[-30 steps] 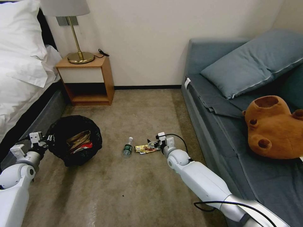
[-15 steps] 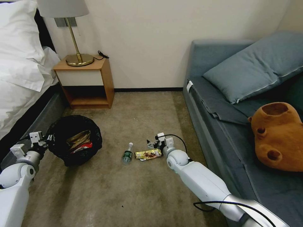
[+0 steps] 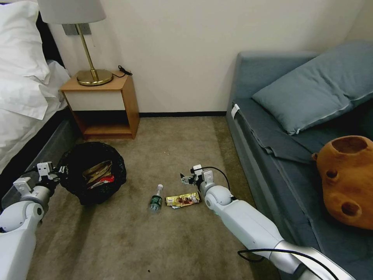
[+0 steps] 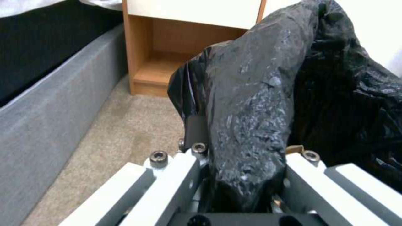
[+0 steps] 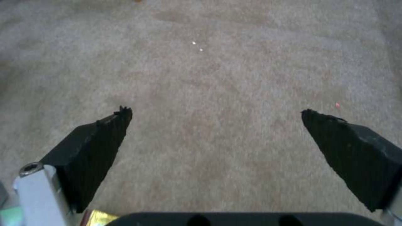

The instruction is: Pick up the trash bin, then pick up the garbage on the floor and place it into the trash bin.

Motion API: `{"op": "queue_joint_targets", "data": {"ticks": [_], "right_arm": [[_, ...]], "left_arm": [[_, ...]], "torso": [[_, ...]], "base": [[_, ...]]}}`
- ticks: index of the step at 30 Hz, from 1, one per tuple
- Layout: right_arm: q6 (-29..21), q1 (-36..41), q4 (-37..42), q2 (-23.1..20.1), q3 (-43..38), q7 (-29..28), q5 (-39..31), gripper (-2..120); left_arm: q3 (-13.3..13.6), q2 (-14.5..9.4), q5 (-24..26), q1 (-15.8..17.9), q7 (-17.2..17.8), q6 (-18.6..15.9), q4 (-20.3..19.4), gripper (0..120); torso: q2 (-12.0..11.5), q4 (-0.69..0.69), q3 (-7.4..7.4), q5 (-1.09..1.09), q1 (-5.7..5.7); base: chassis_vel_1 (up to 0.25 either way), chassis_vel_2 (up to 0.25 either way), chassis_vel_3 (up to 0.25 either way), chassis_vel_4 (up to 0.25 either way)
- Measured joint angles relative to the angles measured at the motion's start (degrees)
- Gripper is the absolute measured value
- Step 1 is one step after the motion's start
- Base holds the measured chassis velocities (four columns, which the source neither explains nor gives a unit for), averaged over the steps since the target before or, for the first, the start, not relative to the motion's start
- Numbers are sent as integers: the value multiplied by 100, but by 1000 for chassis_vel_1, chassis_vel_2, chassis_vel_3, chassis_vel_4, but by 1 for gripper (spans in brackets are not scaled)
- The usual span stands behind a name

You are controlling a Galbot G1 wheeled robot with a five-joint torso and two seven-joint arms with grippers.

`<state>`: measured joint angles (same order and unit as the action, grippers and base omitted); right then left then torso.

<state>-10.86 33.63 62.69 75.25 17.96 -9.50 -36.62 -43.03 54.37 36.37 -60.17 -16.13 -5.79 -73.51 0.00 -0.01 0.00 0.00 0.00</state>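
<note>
The right gripper [image 3: 185, 179] hangs low over the carpet [image 3: 128, 233] with its two black fingers [image 5: 90, 153] spread wide and nothing between them. The gold-brown wrapper [image 3: 182, 200] lies flat on the floor just beside that gripper, on the robot's side of it, and a gold corner of the wrapper peeks in at the edge of the right wrist view. The small bottle [image 3: 156, 198] with the green label lies on its side next to the wrapper. To do this step well, the right gripper probably needs to line up over the wrapper, go down until the fingers touch the carpet, and pinch it across its narrow side, because it is thin and flat and could slip. The left gripper [image 4: 241, 175] is clamped tight on the black bag at the rim of the trash bin [image 3: 93, 171], which sits to the left with a brown paper bag and a red packet already inside. The carpet is soft, tan and a little patchy. Farther back stand a wooden nightstand [image 3: 103, 107] with a gold lamp [image 3: 87, 50], a bed with white sheets [image 3: 23, 93] on the left, and a grey-blue sofa [image 3: 295, 155] with a pillow [image 3: 314, 89] and a brown plush bear [image 3: 347, 181] on the right.
</note>
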Motion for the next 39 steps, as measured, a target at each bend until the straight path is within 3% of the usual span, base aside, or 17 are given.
{"op": "queue_joint_targets", "data": {"ticks": [17, 30, 32, 39], "right_arm": [[46, 78, 8, -41, 91, 160, 200, 100], [537, 356, 278, -435, 534, 968, 2099, 100], [774, 371, 302, -553, 642, 1319, 2864, 100], [936, 416, 351, -785, 836, 1503, 3392, 100]], "left_arm": [[-3, 121, -80, -58, -103, 92, 133, 4], [14, 213, -208, -113, -207, 259, 381, 4], [13, 245, -210, -102, -207, 332, 494, 4], [12, 261, -165, -21, -181, 397, 710, 4]], "torso": [[0, 1, 0, 1, 0], [0, 2, 0, 1, 0], [0, 2, -1, 4, 0], [1, 2, -1, 5, -1]], "base": [[-88, 85, 89, -91], [-17, 16, 18, -17], [0, 0, 0, 0], [0, 0, 0, 0]]}}
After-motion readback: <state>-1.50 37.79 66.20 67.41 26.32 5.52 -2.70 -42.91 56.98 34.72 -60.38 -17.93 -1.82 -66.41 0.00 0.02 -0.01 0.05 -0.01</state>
